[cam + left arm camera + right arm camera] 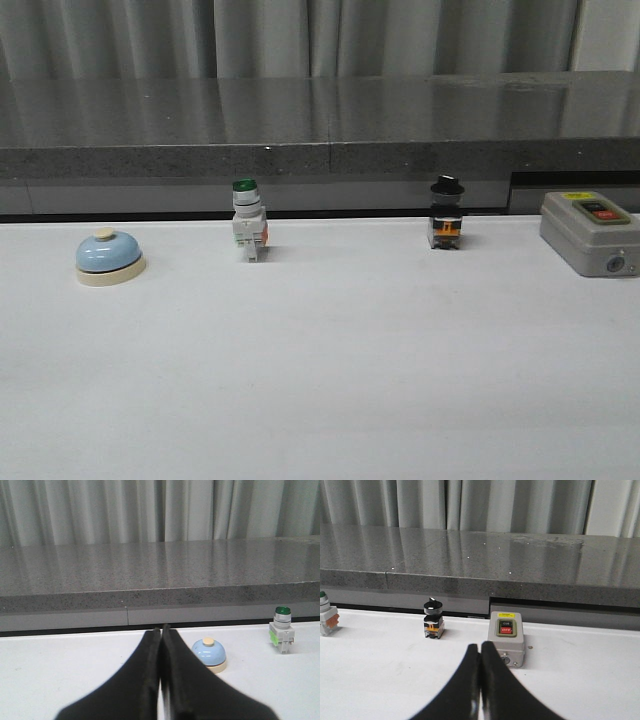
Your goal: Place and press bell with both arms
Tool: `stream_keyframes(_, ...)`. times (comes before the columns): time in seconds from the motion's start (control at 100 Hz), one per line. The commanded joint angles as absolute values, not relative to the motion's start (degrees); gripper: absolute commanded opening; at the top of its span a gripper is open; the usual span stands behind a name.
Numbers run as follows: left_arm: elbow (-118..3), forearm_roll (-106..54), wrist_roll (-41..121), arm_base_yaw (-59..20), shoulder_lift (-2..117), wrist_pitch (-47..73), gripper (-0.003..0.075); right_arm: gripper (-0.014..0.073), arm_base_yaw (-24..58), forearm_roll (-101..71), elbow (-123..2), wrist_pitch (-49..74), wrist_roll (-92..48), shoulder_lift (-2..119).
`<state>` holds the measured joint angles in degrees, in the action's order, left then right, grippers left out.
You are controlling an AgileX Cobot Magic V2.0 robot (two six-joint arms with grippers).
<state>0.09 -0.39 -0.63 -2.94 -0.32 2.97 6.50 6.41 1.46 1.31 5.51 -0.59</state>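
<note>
Both end effectors, left (161, 630) and right (480, 647), closed, empty. Your risk: smooth dome of bell (109, 257) slips, or you grab green-capped switch (248, 220).

1 bell (110, 256), 2 switches (248, 232) (446, 227), 1 box (590, 232)

A green-capped white push-button switch (248, 231) stands upright toward the far edge of the white bench (330, 380), left of centre, and a black-capped switch with an orange-and-black body (445, 214) stands upright well to its right in the same far row. At the far right sits a grey rectangular switch box with red and black buttons on top (590, 231). Behind the bench runs a dark grey speckled stone ledge (320, 120), with pale grey pleated curtains (300, 35) hanging beyond it.
</note>
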Motion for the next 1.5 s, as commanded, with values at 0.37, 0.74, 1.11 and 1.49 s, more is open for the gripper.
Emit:
stream_keyframes(0.37, -5.90, -0.80, -1.11, -3.36, -0.71, 6.26, -0.0020, -0.0060, 6.60, 6.85, 0.66, -3.51, 5.28, -1.65)
stream_keyframes(0.74, -28.08, -2.83, -1.11, -3.36, 17.06, 23.84, -0.0020, -0.0060, 6.60, 6.85, 0.66, -3.51, 5.28, -1.65)
stream_keyframes(1.11, -46.41, -3.22, -1.11, -3.36, 38.84, 38.33, -0.0020, -0.0060, 6.60, 6.85, 0.66, -3.51, 5.28, -1.65)
stream_keyframes(1.49, -48.39, -3.37, -1.11, -3.36, 45.59, 39.77, -0.0020, -0.0060, 6.60, 6.85, 0.66, -3.51, 5.28, -1.65)
